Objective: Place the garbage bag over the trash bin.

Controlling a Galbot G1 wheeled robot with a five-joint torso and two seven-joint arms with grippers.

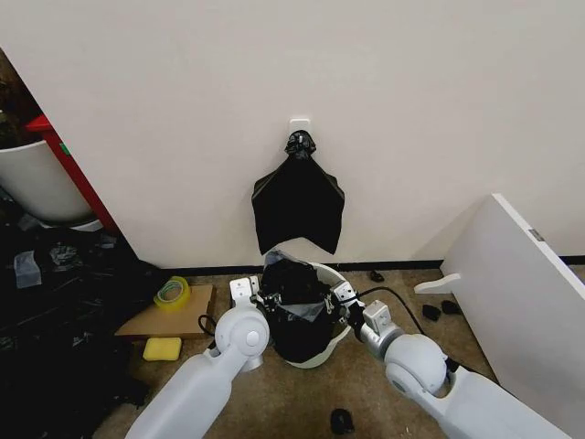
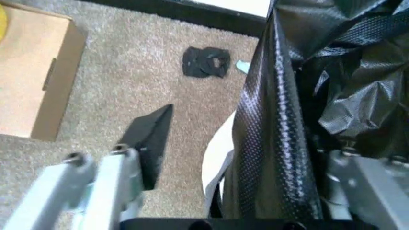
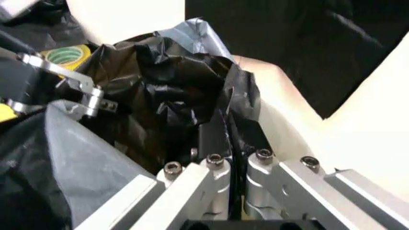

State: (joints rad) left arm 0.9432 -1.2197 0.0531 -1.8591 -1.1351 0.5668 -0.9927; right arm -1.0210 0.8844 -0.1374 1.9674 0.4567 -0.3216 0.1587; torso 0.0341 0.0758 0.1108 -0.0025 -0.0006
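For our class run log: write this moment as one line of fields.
left gripper: open, straddling garbage bag edge | right gripper: shut on garbage bag | trash bin: upright on carpet, bag partly inside, rim not fully covered

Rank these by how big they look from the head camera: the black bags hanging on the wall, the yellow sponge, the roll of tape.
1. Hanging black bags, clearly largest.
2 and 3. Yellow sponge and tape roll look about alike; too close to rank.

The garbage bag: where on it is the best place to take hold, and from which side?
By its open top edge, from opposite sides of the trash bin. The garbage bag stands bunched above the rim, so the mouth can be spread outward. The left hand and right hand flank it; the right pinches a fold.
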